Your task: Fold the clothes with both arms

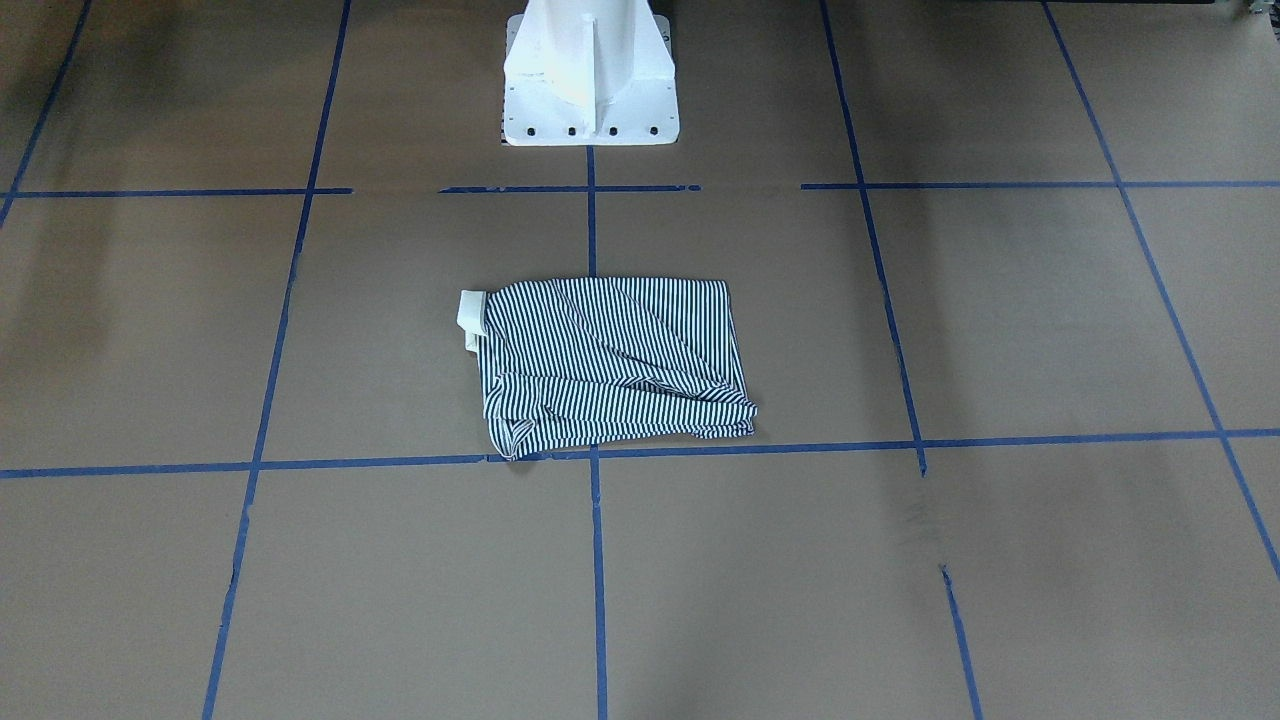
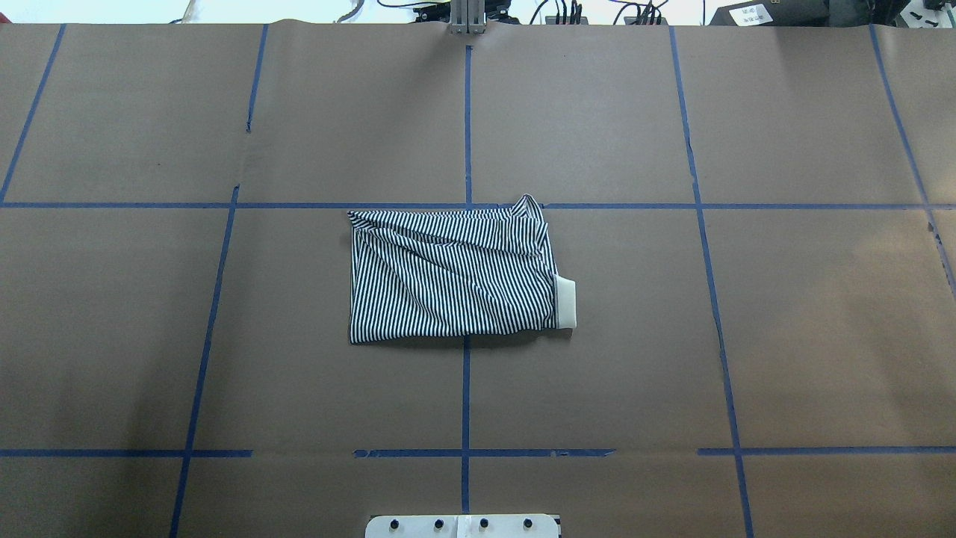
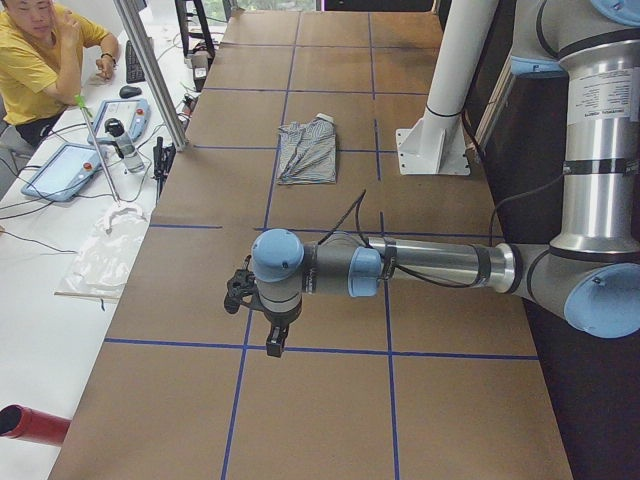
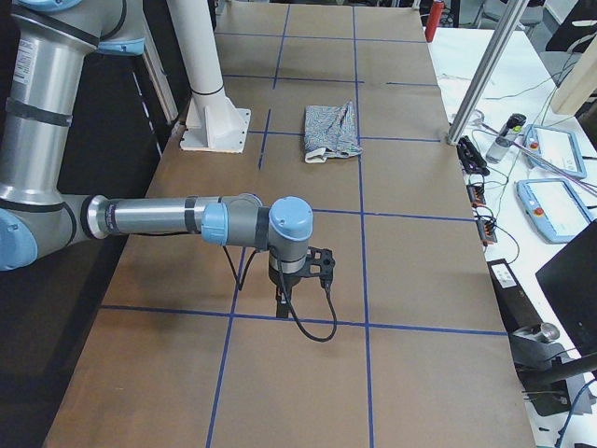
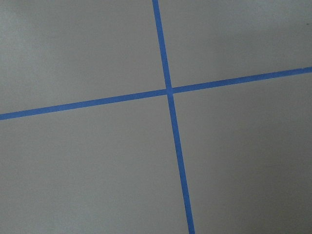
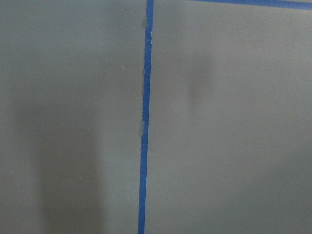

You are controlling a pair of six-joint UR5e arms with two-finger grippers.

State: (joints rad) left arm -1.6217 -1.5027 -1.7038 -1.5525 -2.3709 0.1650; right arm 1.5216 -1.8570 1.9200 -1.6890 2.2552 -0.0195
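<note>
The navy-and-white striped polo shirt lies folded into a compact rectangle at the table's middle, in front of the pedestal. Its cream collar sticks out on the overhead view's right side. The shirt also shows in the overhead view and both side views. My left gripper hangs over bare table far from the shirt, pointing down. My right gripper does the same at the other end. Both show only in the side views, so I cannot tell whether they are open or shut. Both wrist views show only brown paper and blue tape.
The white pedestal base stands behind the shirt. Blue tape lines grid the brown table cover. An operator in yellow sits by a side bench with teach pendants. The same pendants show in the right view.
</note>
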